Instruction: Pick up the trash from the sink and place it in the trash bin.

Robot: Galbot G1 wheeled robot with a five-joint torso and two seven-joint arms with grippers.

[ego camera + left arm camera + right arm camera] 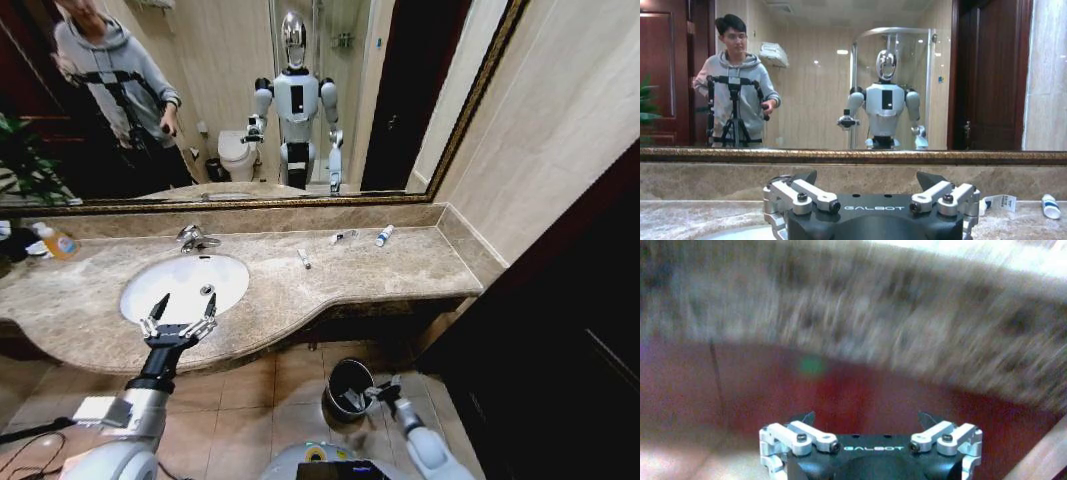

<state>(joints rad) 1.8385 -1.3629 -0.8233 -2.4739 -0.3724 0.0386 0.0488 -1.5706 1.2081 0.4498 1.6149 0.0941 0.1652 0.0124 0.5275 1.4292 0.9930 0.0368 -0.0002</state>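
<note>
A framed mirror [200, 100] hangs on beige tiled walls [560, 120] above a brown tiled floor [250, 400].

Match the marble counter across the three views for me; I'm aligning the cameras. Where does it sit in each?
Head view: the marble counter spans the middle, around the sink.
Left wrist view: a strip along the bottom, behind the left tool.
Right wrist view: a blurred band across the top, beyond the right tool.
Shared landmark: the blue-capped bottle on it, also in the left wrist view.

Marble counter [400, 265], seemingly small tubes [303, 258]
</note>
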